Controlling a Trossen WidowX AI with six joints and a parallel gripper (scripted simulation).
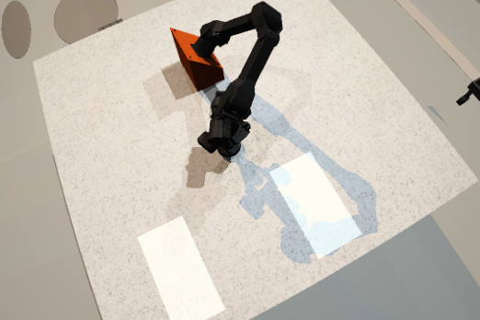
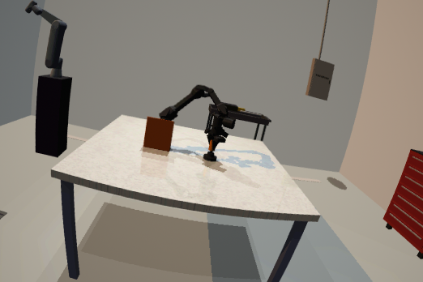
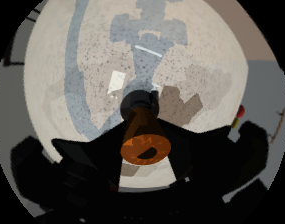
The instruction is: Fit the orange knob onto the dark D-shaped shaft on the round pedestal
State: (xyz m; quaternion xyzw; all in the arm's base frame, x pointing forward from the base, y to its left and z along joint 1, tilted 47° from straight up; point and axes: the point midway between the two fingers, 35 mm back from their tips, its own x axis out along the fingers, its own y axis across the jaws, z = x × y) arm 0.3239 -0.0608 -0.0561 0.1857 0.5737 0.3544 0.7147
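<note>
The orange knob stands roughly upright between the fingers. Its wide top, with a dark D-shaped opening or mark, faces the wrist camera. My gripper is shut on the knob, directly above the pedestal. The dark round pedestal is on the table beneath the knob; in the top view the arm hides the knob and much of the pedestal. The knob's lower end is at or just above the pedestal, and whether any gap is left I cannot tell. The shaft is hidden.
The arm is mounted on an orange wedge-shaped base on the speckled table. Arm shadows and bright light patches fall on the table. A second arm on a black stand and a red cabinet stand away from the table.
</note>
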